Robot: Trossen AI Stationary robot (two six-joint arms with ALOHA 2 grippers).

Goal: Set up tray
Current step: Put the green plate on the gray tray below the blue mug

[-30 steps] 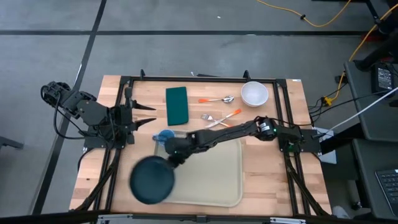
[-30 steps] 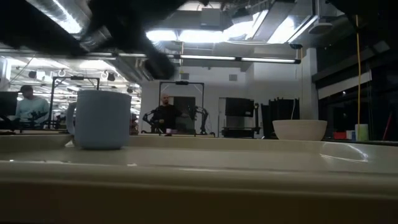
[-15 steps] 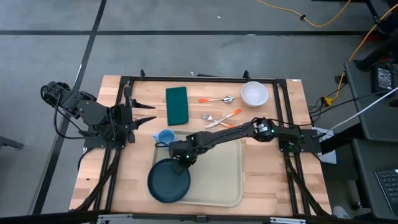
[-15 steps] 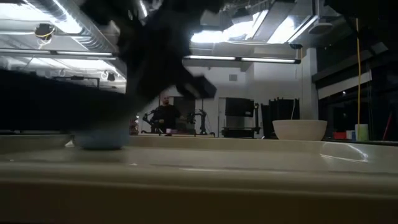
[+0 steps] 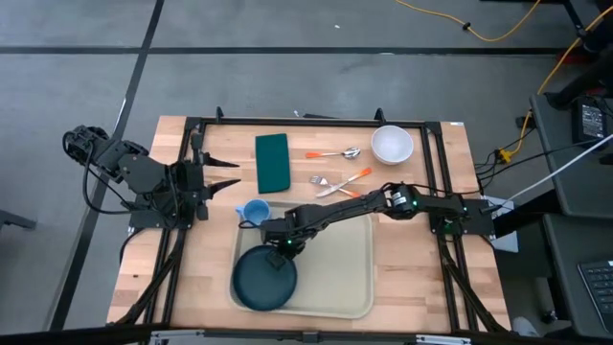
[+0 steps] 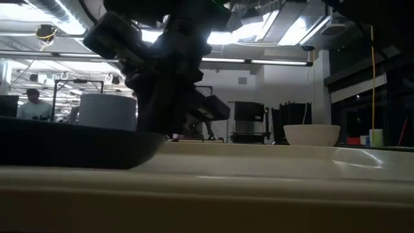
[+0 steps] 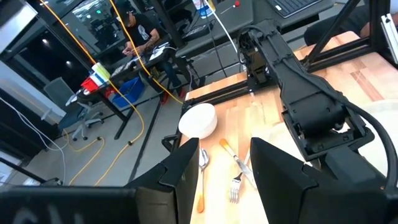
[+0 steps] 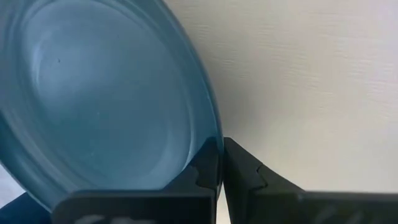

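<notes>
The beige tray (image 5: 335, 259) lies on the table's near middle. A dark teal plate (image 5: 263, 280) lies about level, low over the tray's near left corner. My right gripper (image 5: 283, 251) is shut on the plate's rim; it also shows in the right wrist view (image 8: 219, 155) and as a dark mass in the low view (image 6: 171, 116). Whether the plate's underside touches the tray I cannot tell. A light blue cup (image 5: 255, 211) stands at the tray's far left corner. My left gripper (image 5: 226, 174) waits open at the table's left, holding nothing. My right gripper pinches the plate's rim (image 8: 211, 140) between its two fingers, on the side toward the tray's middle. The fingers slant steeply down from the table's right, one inside the rim and one outside it. The plate lies about level, low over the tray.
Beyond the tray lie a dark green napkin (image 5: 273, 161), a spoon (image 5: 337, 153), a fork and a knife (image 5: 340, 182) with orange handles, and a white bowl (image 5: 392, 144). The tray's right half (image 5: 350, 273) is bare. People show in the room behind the table.
My right gripper has sunk and tipped to point more steeply down, moving toward the table's right. The plate it holds has come in from beyond the tray's left edge and now lies low and level over the tray's near left corner.
</notes>
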